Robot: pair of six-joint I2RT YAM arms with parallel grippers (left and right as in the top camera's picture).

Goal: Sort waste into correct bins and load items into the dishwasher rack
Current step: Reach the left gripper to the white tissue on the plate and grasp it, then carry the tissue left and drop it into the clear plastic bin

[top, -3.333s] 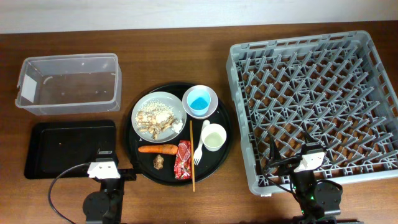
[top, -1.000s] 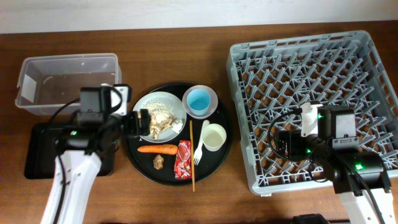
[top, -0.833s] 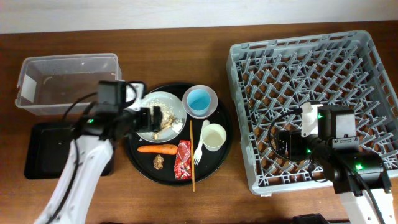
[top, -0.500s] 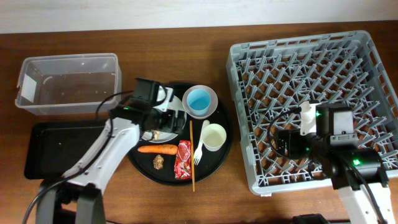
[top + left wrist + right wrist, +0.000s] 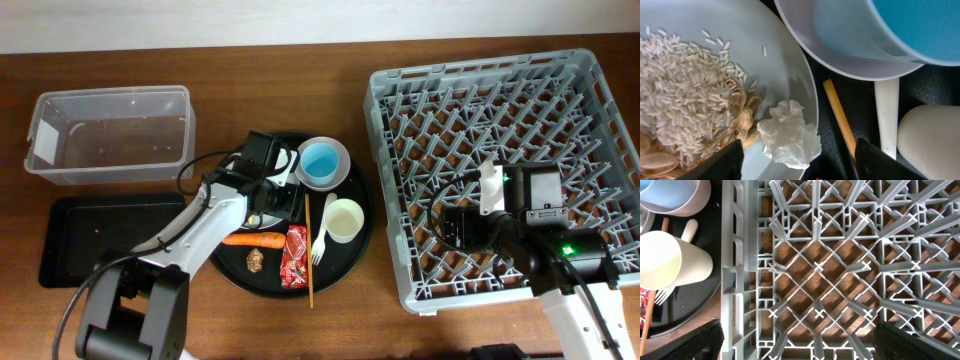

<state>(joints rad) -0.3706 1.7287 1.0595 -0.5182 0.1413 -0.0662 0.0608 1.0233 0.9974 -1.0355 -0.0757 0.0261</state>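
Lying on the pale grey plate (image 5: 785, 65) at the edge nearest the thin wooden chopstick (image 5: 839, 120), a crumpled white tissue (image 5: 790, 134) sits against a heap of rice and beige food scraps (image 5: 685, 100), with the left jaws standing apart on either side, clear of it. Beyond the chopstick lie the handle of a white plastic fork (image 5: 887, 115) and a small whitish cup (image 5: 930, 135), while a white bowl (image 5: 840, 45) holding a light blue cup (image 5: 920, 25) sits close beside the plate. An orange carrot (image 5: 254, 239), a red snack wrapper (image 5: 294, 256) and a small brown lump (image 5: 254, 261) share the same round black tray (image 5: 230, 270). A clear tub (image 5: 110, 135) and a shallow black tray (image 5: 100, 240) stand on the table (image 5: 350, 320) at the left arm's side. The right jaws hang wide apart, holding nothing, over the grey dishwasher rack (image 5: 400, 150)
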